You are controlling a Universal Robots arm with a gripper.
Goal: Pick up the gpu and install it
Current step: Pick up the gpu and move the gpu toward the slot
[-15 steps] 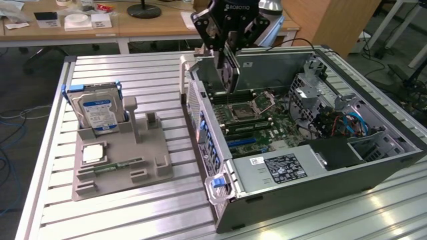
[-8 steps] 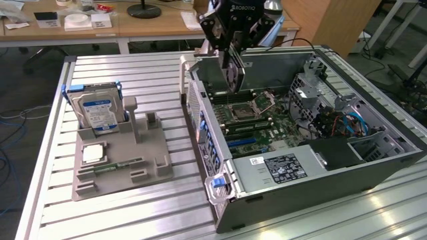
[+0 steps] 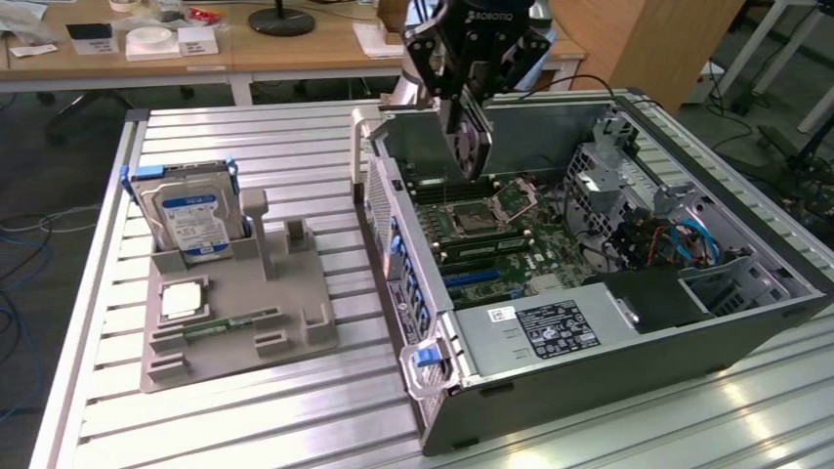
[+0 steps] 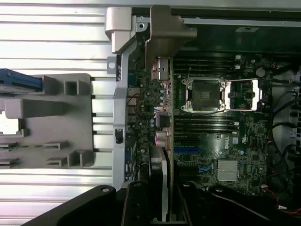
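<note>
Reading the exterior view from its left, we note the hard drive (image 3: 193,220) standing in its grey fixture (image 3: 300,332) on the bench (image 3: 261,420), well apart from the work. At centre, the fingers (image 4: 134,207) are closed on the gpu (image 3: 475,147), which hangs directly beneath them over the motherboard (image 3: 554,264) of the open computer case (image 3: 729,332). We judge its long axis to be near level. The blue expansion slots (image 3: 485,278) lie flat below it, toward the camera.

A hard drive (image 3: 190,220) (blue-white label) stands upright in a grey holder (image 3: 293,330); slatted metal table (image 3: 261,137) beneath.
</note>
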